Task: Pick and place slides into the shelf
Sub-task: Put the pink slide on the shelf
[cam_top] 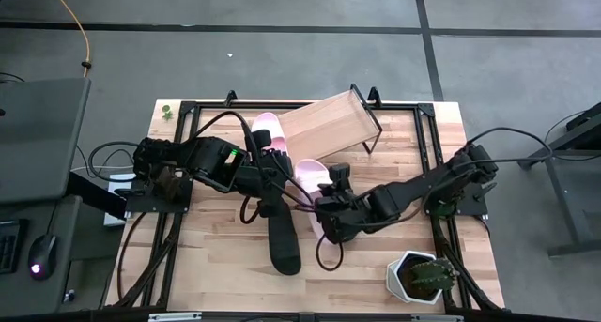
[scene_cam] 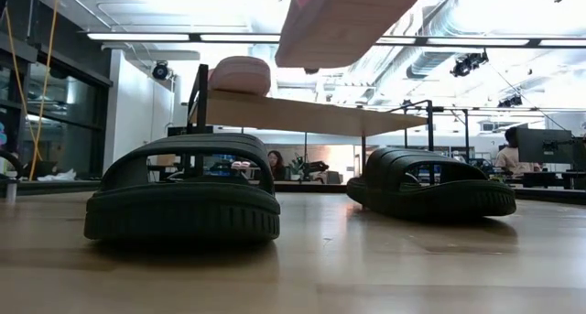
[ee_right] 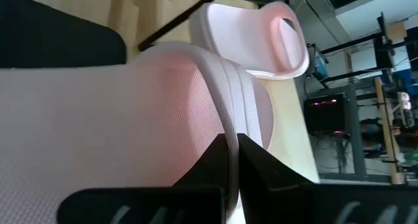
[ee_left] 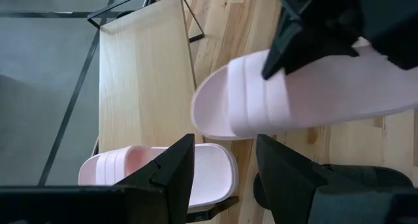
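Note:
The shelf is a slanted light-wood board at the table's far side. One pale pink slide lies on its left end, sole down, and also shows in the low view. My right gripper is shut on the second pink slide, in the air near the shelf's front edge. My left gripper hovers open just left of it, above the table, touching nothing. Two black slides rest on their soles on the table. One of them shows whole from above. My right gripper holds the pink slide by its broad strap, pinched between the two fingers at the strap's edge. The fingers come from the table's right side, slanting down. The slide is lifted clear of the table and tilted.
A potted cactus stands at the table's near right corner. Black frame rails run along the table's sides. The shelf's right part is bare. People sit in the room beyond the table.

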`<state>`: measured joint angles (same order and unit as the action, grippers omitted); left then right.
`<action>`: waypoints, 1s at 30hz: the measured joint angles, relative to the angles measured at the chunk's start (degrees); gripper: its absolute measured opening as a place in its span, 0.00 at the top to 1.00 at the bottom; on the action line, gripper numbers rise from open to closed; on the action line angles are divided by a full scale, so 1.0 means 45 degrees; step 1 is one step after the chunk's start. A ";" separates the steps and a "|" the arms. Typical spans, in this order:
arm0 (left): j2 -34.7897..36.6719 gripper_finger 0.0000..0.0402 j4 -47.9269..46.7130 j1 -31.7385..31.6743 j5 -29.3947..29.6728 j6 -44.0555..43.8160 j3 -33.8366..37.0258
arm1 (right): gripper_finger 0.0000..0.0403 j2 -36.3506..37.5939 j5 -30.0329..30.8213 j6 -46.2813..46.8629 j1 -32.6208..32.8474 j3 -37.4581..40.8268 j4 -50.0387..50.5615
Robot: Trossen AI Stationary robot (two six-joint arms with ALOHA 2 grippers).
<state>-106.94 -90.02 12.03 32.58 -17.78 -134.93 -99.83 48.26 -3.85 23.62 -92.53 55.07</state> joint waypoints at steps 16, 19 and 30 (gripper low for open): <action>0.0000 0.62 0.0000 0.0000 0.0000 0.0326 0.0000 | 1.00 0.0042 -0.0596 -0.1526 -0.2204 -0.0276 0.0444; 0.0047 0.62 0.0000 -0.0005 0.0139 0.0476 0.0004 | 1.00 0.0208 -0.1085 -0.1847 -0.2656 -0.0276 0.0286; 0.1187 0.62 0.0003 -0.0005 0.0714 0.0432 0.0000 | 1.00 0.1407 -0.2515 -0.3249 -0.4127 -0.0281 -0.0790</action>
<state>-101.59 -90.00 12.01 35.79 -15.84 -134.93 -93.50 36.94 -18.47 5.05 -93.80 51.51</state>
